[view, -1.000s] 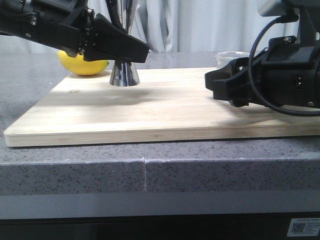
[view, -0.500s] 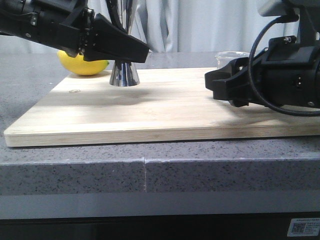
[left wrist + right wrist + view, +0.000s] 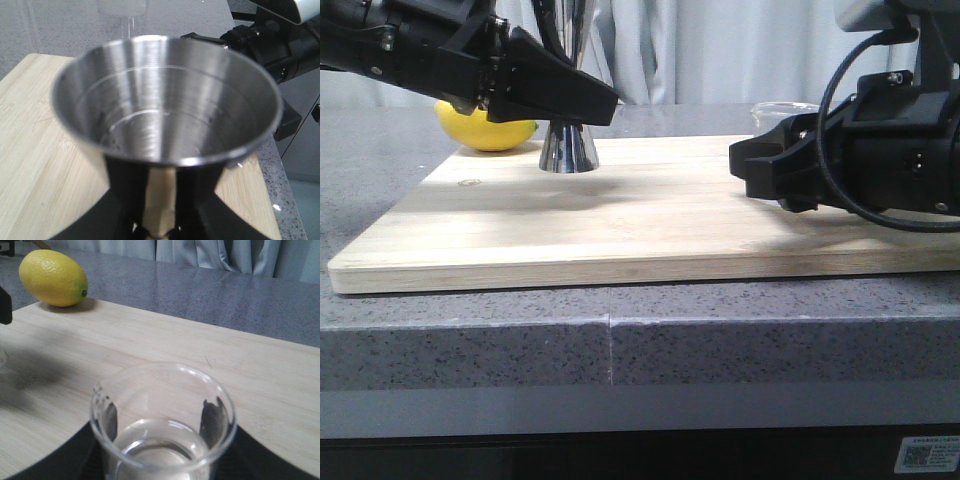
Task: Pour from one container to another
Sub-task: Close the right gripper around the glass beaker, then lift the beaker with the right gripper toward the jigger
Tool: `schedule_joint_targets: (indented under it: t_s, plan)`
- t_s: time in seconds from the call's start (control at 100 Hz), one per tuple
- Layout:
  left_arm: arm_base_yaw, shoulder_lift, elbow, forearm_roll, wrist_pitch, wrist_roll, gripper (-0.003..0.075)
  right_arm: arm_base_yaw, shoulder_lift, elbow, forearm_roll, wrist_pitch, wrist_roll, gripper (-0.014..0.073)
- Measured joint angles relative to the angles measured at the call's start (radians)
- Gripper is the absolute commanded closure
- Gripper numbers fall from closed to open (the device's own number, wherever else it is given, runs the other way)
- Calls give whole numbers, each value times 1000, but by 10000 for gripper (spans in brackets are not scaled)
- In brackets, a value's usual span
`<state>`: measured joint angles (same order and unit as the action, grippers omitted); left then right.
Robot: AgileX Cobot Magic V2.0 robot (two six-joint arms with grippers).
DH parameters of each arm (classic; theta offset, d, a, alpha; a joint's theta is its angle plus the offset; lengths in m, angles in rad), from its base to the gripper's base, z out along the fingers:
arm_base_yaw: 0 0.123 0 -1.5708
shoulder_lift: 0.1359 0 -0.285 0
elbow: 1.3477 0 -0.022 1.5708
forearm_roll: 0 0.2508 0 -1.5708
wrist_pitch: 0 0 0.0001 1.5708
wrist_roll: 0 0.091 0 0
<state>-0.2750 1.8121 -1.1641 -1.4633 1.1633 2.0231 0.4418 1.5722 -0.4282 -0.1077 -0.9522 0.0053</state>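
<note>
With the left gripper (image 3: 605, 108) clamped on the jigger (image 3: 568, 148) left of centre and the right gripper (image 3: 745, 168) clamped on the beaker (image 3: 162, 425), your hasty lift could slosh liquid onto the board (image 3: 620, 225).

We see the left claw (image 3: 582, 100) reaching in level from the left, its fingers (image 3: 192, 192) closed on either side of the jigger (image 3: 165, 105). The right claw (image 3: 760, 165) reaches in from the right, low and level, apparently clamped around the beaker (image 3: 162, 422).
</note>
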Motion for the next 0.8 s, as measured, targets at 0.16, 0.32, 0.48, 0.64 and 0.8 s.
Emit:
schedule_joint_targets:
  t_s: [0.16, 0.32, 0.48, 0.64, 0.8]
  plan:
    - [0, 0, 0, 0, 0, 0, 702, 0, 0, 0, 0, -10, 0, 408]
    - [0, 0, 0, 0, 0, 0, 702, 0, 0, 0, -5, -15, 0, 408]
    - [0, 0, 0, 0, 0, 0, 702, 0, 0, 0, -18, -16, 0, 408]
    - [0, 0, 0, 0, 0, 0, 702, 0, 0, -11, -20, -5, 0, 408]
    - [0, 0, 0, 0, 0, 0, 702, 0, -17, -59, -33, 49, 0, 408]
